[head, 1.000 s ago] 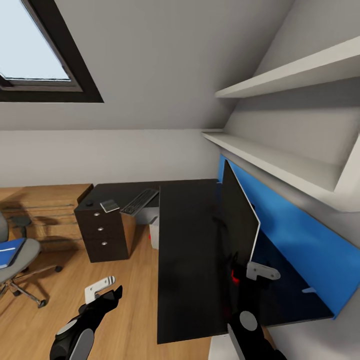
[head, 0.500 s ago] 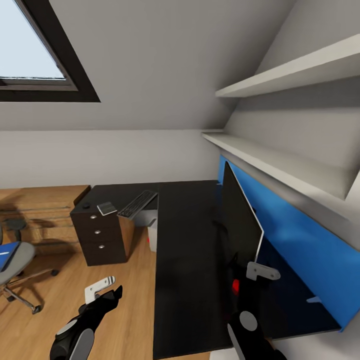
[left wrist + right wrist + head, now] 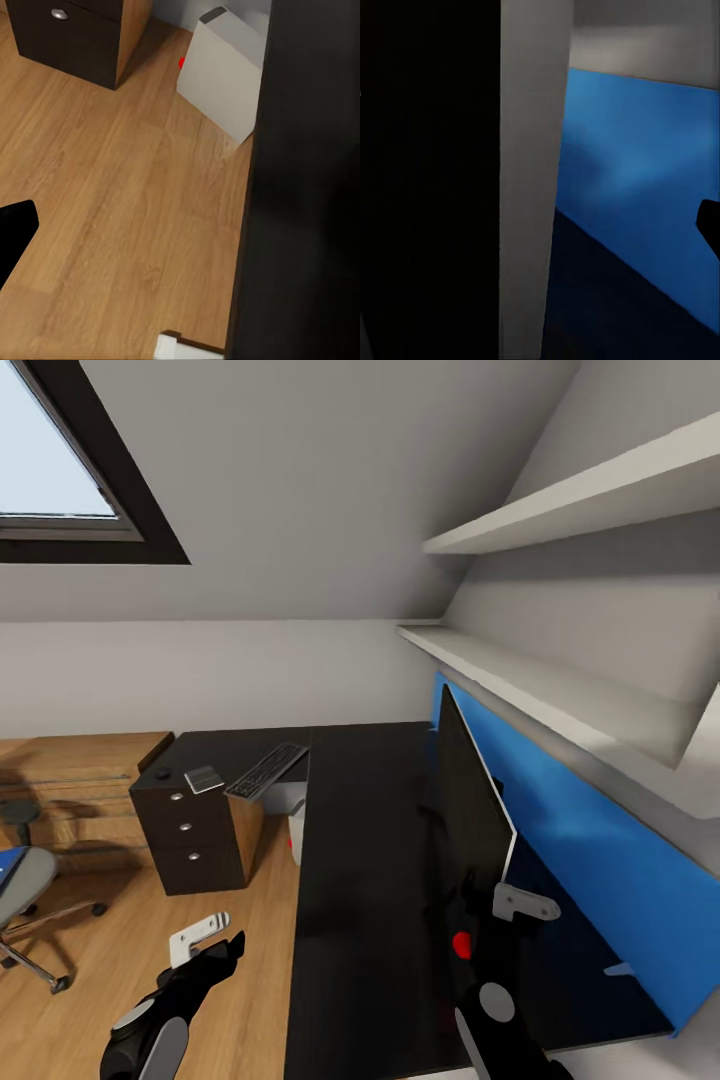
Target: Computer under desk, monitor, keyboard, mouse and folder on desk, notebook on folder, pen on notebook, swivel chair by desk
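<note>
Black laminate covers the long L-shaped desk (image 3: 370, 880), which runs from the foreground to the far wall, backed on the right by a blue panel (image 3: 590, 840). On it the monitor (image 3: 470, 810) stands edge-on to the head camera, a red dot low at its near corner. The right gripper (image 3: 500, 910) is at that near edge, one pale finger behind the screen and the dark one in front; whether the jaws actually press the panel cannot be told. The right wrist view adds the monitor's grey edge (image 3: 532, 180) close up against the blue panel.

At the far left the grey swivel chair (image 3: 25, 880) is cut by the frame, a sliver of the blue folder (image 3: 8, 868) on its seat, well apart from the desk. The computer (image 3: 225, 82) stands on the wood floor under the desk; the left wrist view shows its pale case and red light plainly, where the head view gives only a glimpse.

On the desk's far wing lie the keyboard (image 3: 265, 771), the grey notebook (image 3: 204, 778) beside it, and the small dark mouse (image 3: 162, 773) near the corner.

The left gripper (image 3: 208, 943) hangs above the floor, fingers parted, holding nothing.
</note>
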